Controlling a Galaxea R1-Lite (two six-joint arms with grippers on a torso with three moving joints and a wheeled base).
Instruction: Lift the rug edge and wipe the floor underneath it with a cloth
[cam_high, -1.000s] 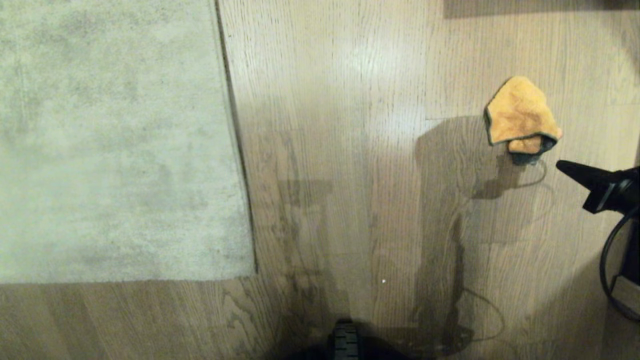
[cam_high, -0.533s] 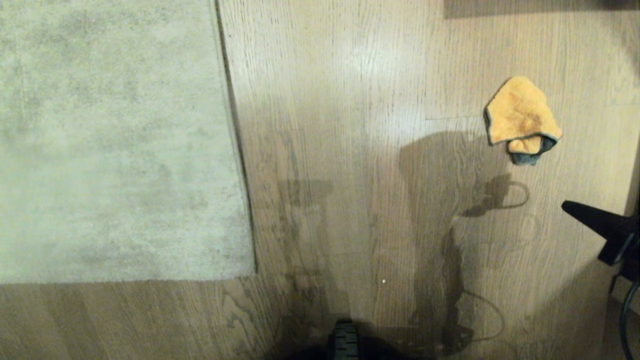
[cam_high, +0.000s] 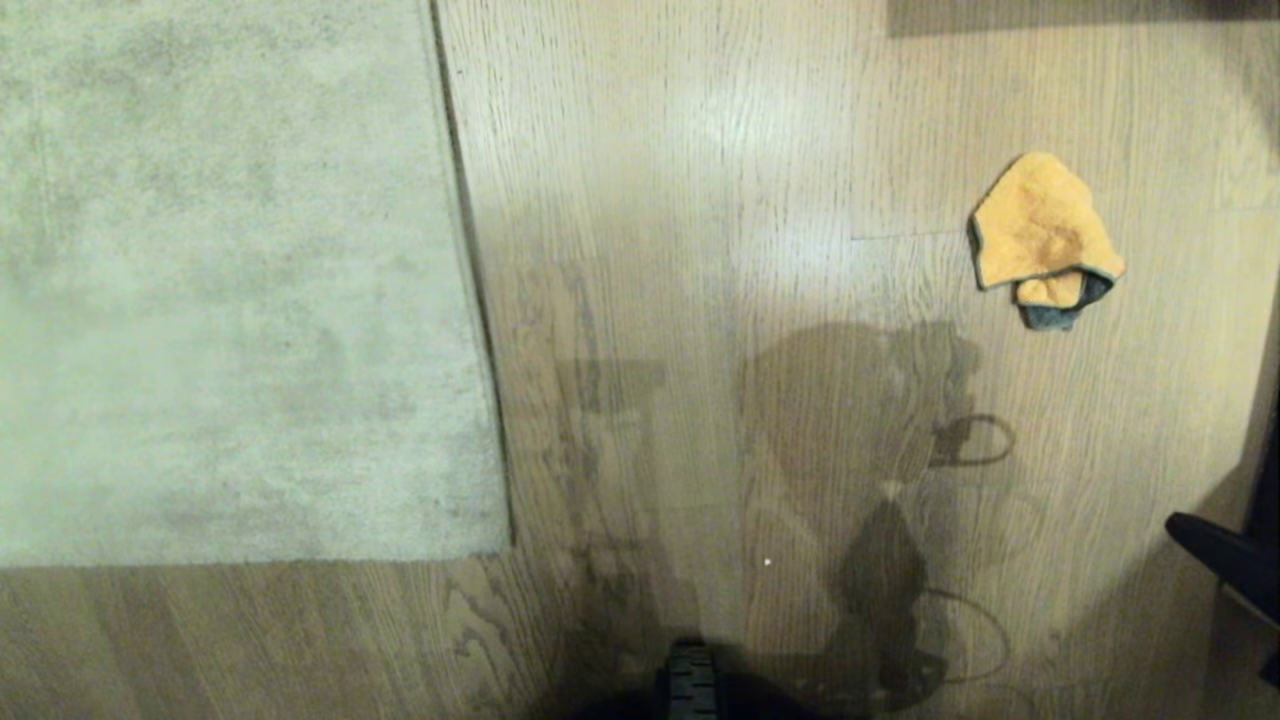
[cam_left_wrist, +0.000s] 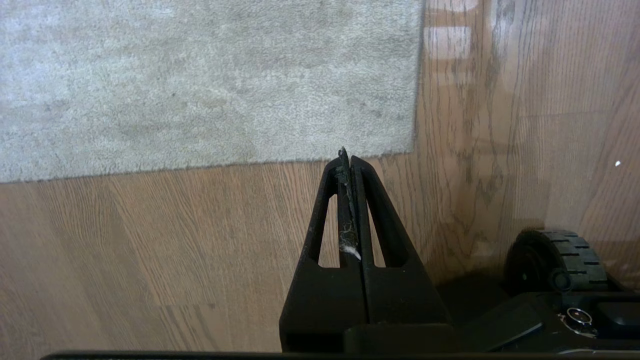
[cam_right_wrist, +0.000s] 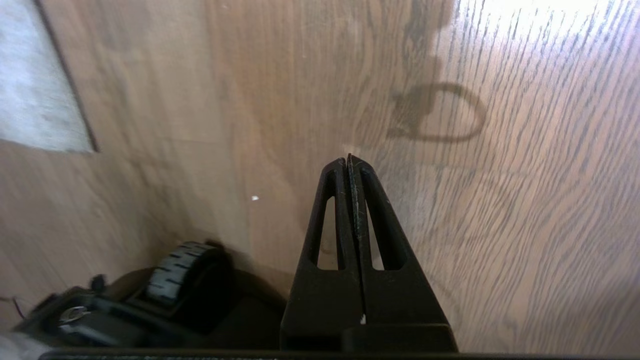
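rug on floor, far left, corner nearest robot | cloth on floor, far right, well apart from rug | right gripper at right edge, nearer robot than cloth, apart from it | base wheel near centre, bottom | left gripper over floor just short of rug's near border

You've got a grey-beige mottled rug w/ a thin dark edge line. Floor: light brown wood grain, dark streaks, pale sheen patches. Cloth: orange-tan w/ dark teal trim. Both grippers, left & right, plain black; wheel black too.
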